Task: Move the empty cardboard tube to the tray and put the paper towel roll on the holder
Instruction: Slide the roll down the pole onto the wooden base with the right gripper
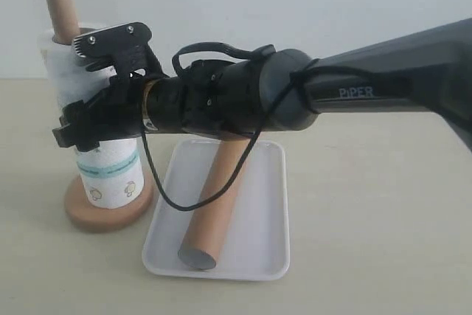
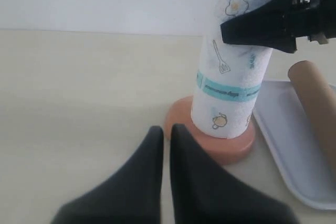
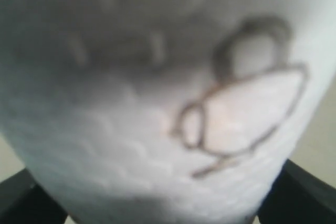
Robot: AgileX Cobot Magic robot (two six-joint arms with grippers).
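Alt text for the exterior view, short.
The right claw, reaching across from the right, is closed around the paper towel roll, which stands threaded on the wooden holder. Beside it, the cardboard tube lies in the white tray.

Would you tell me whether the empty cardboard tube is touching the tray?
Touching: the exterior view shows the cardboard tube lying on the tray, inside its rim.
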